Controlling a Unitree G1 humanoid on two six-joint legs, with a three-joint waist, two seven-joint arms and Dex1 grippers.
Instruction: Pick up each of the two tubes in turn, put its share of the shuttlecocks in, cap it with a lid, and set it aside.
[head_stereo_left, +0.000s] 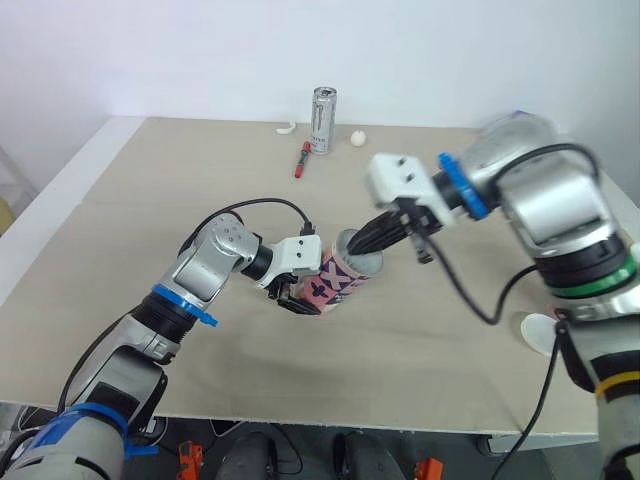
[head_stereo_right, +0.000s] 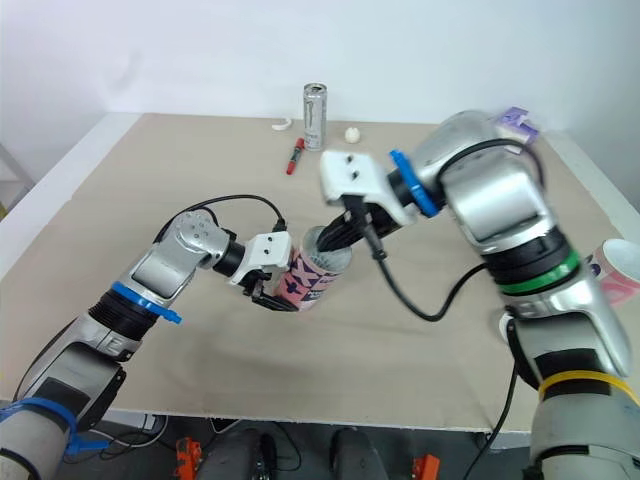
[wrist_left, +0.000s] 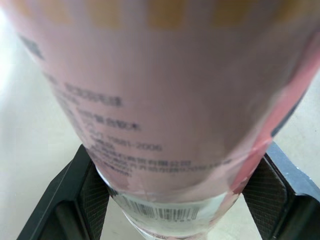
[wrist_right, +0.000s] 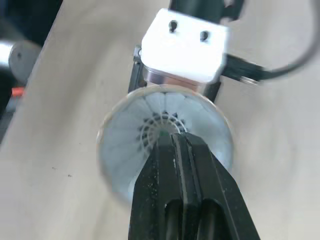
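One tube (head_stereo_left: 340, 280), pink with a dark pattern, is held just above the tabletop (head_stereo_left: 200, 400), tilted so that its open mouth looks up and to the right. The left jaws are closed on it near its lower end, one ribbed pad (wrist_left: 95, 195) on each side of the wall, next to the barcode.

Inside the mouth of the tube sits a shuttlecock (wrist_right: 125, 135), its white feather skirt filling the opening. The right jaws come to the tube from the right. They are shut, the two fingers pressed flat together, and the tips are in the centre of the feather skirt. I cannot tell if they pinch anything there.

Beyond the tube, near the far edge, lie a white curved scrap (head_stereo_left: 285, 127), a red marker (head_stereo_left: 301, 158), a metal can (head_stereo_left: 322, 120) standing upright, and a small white ball (head_stereo_left: 357, 138). Well apart to the right of the tube is a pink and white round thing (head_stereo_right: 622, 268); maybe it is the second tube, but I cannot say.

I judge the tube light and thin-walled, stiff along its length but easy to dent, with a smooth skin that can slip. The low grip looks sensible. The feathers are fragile, so any push should go through the centre, gently.
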